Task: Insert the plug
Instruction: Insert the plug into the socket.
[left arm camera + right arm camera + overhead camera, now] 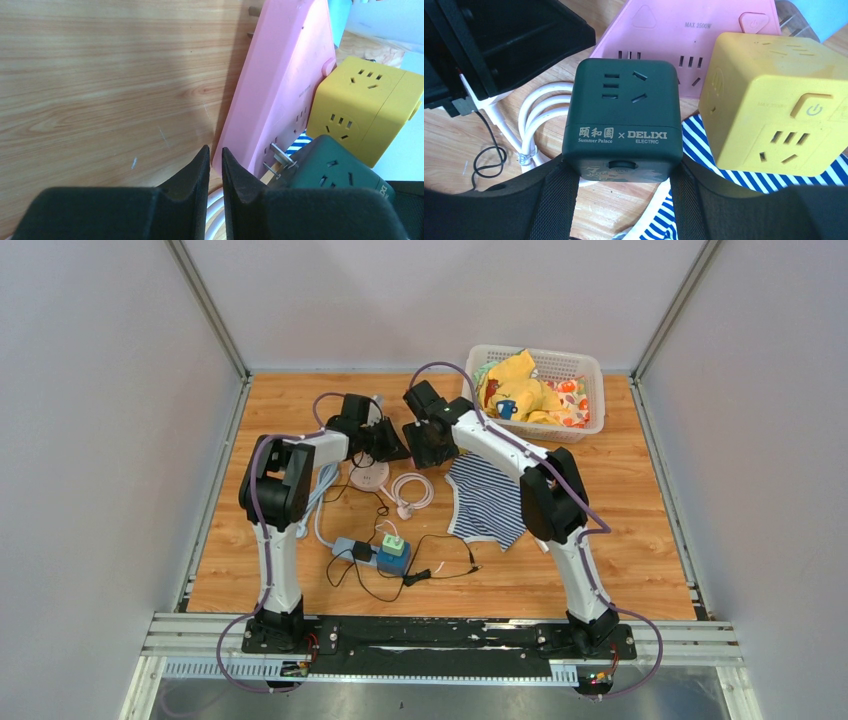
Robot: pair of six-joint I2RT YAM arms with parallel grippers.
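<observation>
My right gripper (621, 169) is shut on a dark green cube plug (622, 117) marked DELIXI, held by its two sides. The cube's metal prongs (278, 159) point at the socket face of a pink power strip (280, 90), which stands tilted on its edge; the prong tips are at or just off its slots. The strip also shows in the right wrist view (684, 30). My left gripper (215, 148) is shut with a hairline gap and nothing gripped, its tips right beside the strip's lower edge. In the top view both grippers, left (385, 445) and right (428, 445), meet mid-table.
A yellow cube socket (774, 100) lies on a blue-striped cloth (487, 498) right of the green cube. A coiled white cable (410, 490) lies under the grippers. A second power strip with a green cube (385, 553) and black wires lies nearer. A basket (590, 365) of clothes stands back right.
</observation>
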